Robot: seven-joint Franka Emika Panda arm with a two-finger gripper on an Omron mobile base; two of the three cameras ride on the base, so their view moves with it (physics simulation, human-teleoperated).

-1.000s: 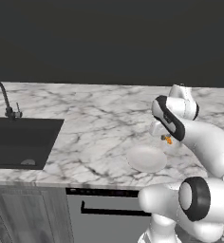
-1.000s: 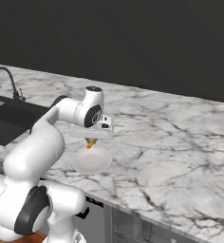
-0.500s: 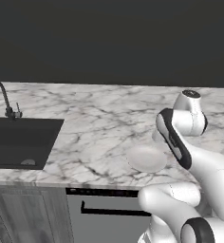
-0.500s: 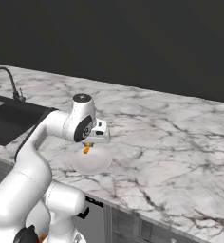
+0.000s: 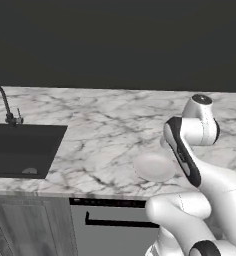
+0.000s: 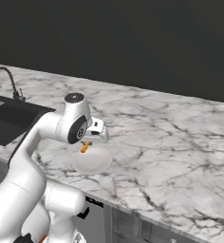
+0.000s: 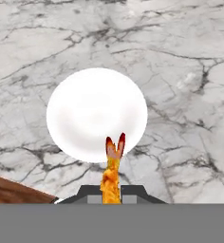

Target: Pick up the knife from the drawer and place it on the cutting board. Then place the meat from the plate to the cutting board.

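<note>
My gripper [image 6: 87,144] hangs just above the white plate [image 6: 91,160], shut on the meat [image 6: 85,147], a small orange-yellow curved piece. In the hand view the meat [image 7: 111,173] sticks out from between the dark fingertips [image 7: 133,192], over the near rim of the plate [image 7: 97,114]. A brown wooden corner of the surface beyond the counter's edge [image 7: 9,191] shows at the lower left of that view, beside the plate. In the left base view my own arm covers the hand, and the plate [image 5: 154,166] lies near the counter's front edge. The knife and the drawer are out of view.
A marble counter [image 5: 105,130] runs across both base views. A dark sink [image 5: 20,150] with a curved faucet [image 5: 2,102] lies at the left. Below the counter's front edge is a dark panel with a bar handle [image 5: 110,220].
The arm's elbow and wrist have swung round and stand more upright. The gripper has stayed shut on the meat and shifted slightly over the plate.
</note>
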